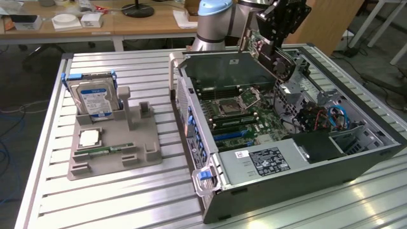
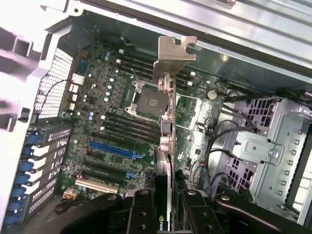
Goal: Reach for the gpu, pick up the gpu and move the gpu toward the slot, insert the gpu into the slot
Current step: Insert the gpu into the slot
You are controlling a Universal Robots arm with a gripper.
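Exterior view, starting far off at the exterior view's left of the gripper: a blue-labelled hard drive (image 1: 95, 99) stands upright in a grey holder tray (image 1: 147, 153). A processor chip (image 1: 89, 138) and a memory stick (image 1: 102, 151) lie flat in the same tray, all well apart from the tool on the slatted metal table (image 1: 127, 200).

Nearer the tool sits the open computer case (image 1: 305, 176), with its green motherboard (image 1: 264, 125) exposed. The square processor socket (image 1: 228, 106) lies below the gripper and toward the exterior view's left. The slot (image 1: 232, 135), a long blue strip among darker parallel ones, lies lower again, clear of the card.

The gripper (image 1: 272, 46) hangs over the far part of the case, clamped on the gpu (image 1: 285, 64). The card is held tilted in the air above the motherboard, its fan shroud facing the exterior camera, and it is not seated in anything.

Past the tool, toward the exterior view's right, blue cables (image 1: 336, 117) loop inside the case.

Wrist view: the gripper (image 2: 165, 212) has black fingers (image 2: 143, 214) pressed against either face of the gpu (image 2: 166, 131), which is seen edge-on. The silver bracket (image 2: 173, 56) is at the card's far end from the fingers. The slot (image 2: 114, 150) lies beyond and beside the card's edge, not touching it, and the processor socket (image 2: 148, 101) and a metal drive cage (image 2: 263, 146) flank the card.
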